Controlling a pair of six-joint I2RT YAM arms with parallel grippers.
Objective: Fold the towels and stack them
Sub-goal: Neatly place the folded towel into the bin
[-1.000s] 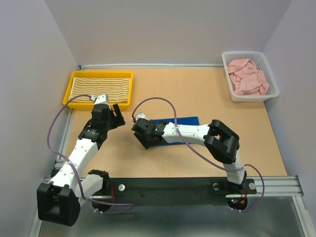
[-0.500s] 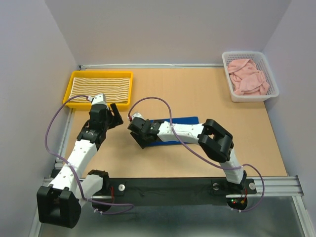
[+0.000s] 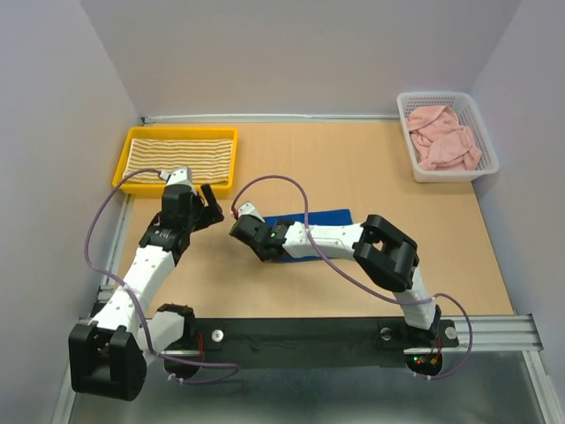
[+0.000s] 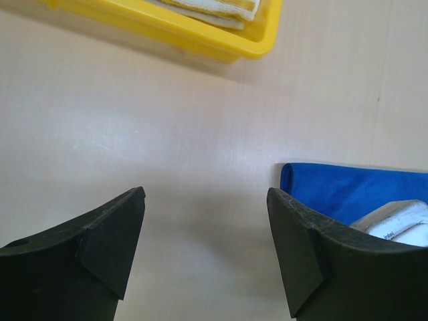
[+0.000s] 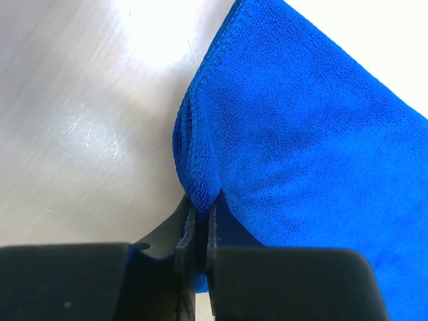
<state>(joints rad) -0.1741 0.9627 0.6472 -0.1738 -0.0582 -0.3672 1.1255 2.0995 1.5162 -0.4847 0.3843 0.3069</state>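
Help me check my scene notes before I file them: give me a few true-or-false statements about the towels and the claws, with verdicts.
1. The right claw is shut on the edge of the blue towel. True.
2. The striped towel lies in the yellow tray. True.
3. The left claw grips the striped towel. False: it is open and holds nothing, with bare table below it.
4. The pink towel lies folded on top of the blue towel. False: it sits crumpled in the white basket at the far right corner.
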